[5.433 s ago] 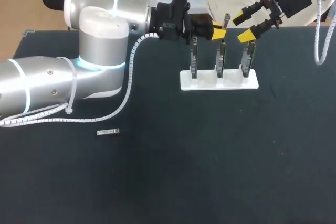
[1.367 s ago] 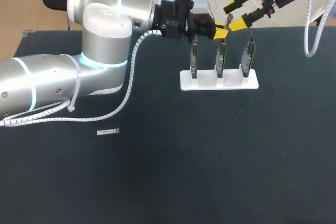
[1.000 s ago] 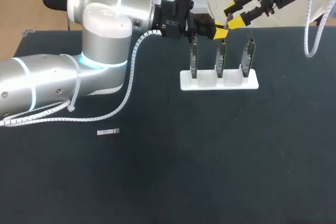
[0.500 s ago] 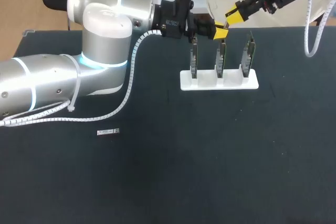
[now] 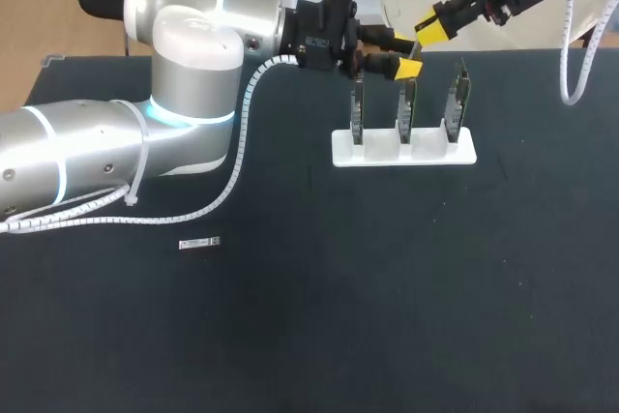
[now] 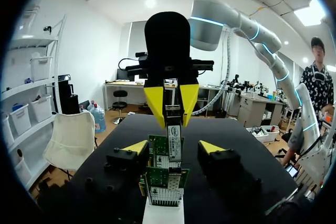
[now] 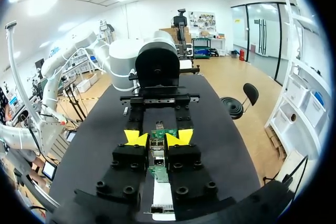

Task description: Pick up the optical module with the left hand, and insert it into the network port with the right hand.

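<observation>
A small silver piece [image 5: 199, 243] lies loose on the table [image 5: 387, 287]. Our left gripper [image 5: 407, 54] is spread wide, holding nothing, above the card stand [image 5: 404, 147] — the optical module [image 6: 174, 141] hangs between its fingers, pinched from above by our right gripper [image 5: 432, 25].

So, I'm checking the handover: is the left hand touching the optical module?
Apart. In the left wrist view the left hand is open, with a gap between each yellow tip and the optical module, which the right hand grips.
</observation>
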